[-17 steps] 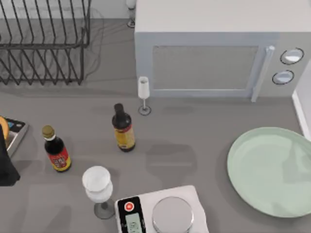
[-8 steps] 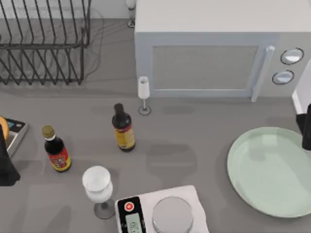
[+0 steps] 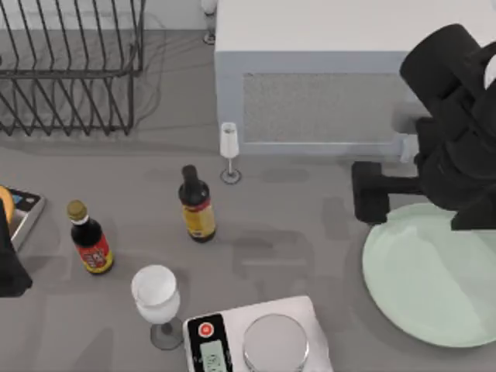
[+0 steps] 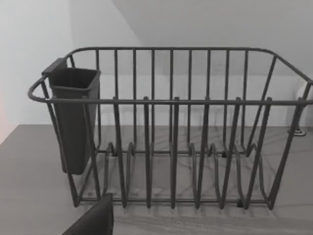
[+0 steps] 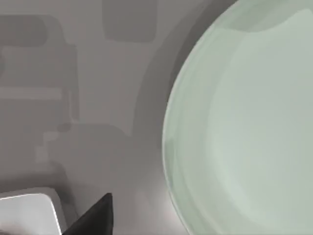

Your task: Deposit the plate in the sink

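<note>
The pale mint-green plate [image 3: 434, 287] lies flat on the grey counter at the right, in front of the microwave. My right arm reaches in from the right, and my right gripper [image 3: 370, 195] hovers just off the plate's far-left rim. In the right wrist view the plate [image 5: 244, 122] sits close below, with the gripper's dark tip [image 5: 95, 218] over bare counter beside the rim. The sink is out of view. My left gripper [image 3: 9, 267] stays parked at the table's left edge.
A microwave [image 3: 325, 101] stands at the back, and a black wire dish rack [image 3: 70, 70] at the back left. Two dark bottles [image 3: 196, 204] [image 3: 91, 238], two glasses [image 3: 157, 298] [image 3: 229, 151] and a kitchen scale [image 3: 260, 341] occupy the middle and front.
My right arm has swung in from the right edge and now hangs over the plate's far side, covering the microwave's knobs. The plate and the left arm have not moved.
</note>
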Robot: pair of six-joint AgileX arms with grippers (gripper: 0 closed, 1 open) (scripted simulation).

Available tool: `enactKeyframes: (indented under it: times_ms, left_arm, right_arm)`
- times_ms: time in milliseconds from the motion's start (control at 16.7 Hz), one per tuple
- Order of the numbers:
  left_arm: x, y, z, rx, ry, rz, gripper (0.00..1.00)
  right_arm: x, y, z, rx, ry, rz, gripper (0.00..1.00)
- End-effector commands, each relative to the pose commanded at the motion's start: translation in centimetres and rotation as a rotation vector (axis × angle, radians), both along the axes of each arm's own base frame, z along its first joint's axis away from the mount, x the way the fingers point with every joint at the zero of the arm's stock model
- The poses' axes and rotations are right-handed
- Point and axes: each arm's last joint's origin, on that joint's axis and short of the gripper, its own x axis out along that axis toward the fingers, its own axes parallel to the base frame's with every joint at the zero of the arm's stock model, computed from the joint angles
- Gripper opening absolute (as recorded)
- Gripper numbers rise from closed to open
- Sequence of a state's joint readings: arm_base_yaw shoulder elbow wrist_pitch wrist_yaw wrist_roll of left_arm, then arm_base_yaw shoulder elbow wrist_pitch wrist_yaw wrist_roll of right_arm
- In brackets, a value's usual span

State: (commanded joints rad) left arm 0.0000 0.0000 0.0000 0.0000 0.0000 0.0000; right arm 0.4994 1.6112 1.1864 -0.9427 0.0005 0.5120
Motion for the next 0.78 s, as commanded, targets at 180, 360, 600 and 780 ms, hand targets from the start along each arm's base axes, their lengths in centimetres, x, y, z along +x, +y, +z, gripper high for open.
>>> enactKeyframes:
  times_ms: [180,360,600,780]
  left_arm:
    - [0.0,0.0,0.0,0.0,0.0,0.0,1.0]
    - [0.0,0.0,0.0,0.0,0.0,0.0,1.0]
    - [0.0,0.0,0.0,0.0,0.0,0.0,1.0]
    - [0.0,0.0,0.0,0.0,0.0,0.0,1.0]
  right_arm:
    - [1.5,2.8,-1.9,-0.065,0.126,-0.001,1.0]
    - [2.0,4.0,-2.8,-0.096,0.177,-0.001,1.0]
    - [2.0,4.1,-2.8,-0.097,0.179,-0.001,1.0]
    - [2.1,3.9,-3.3,-0.097,0.18,-0.005,1.0]
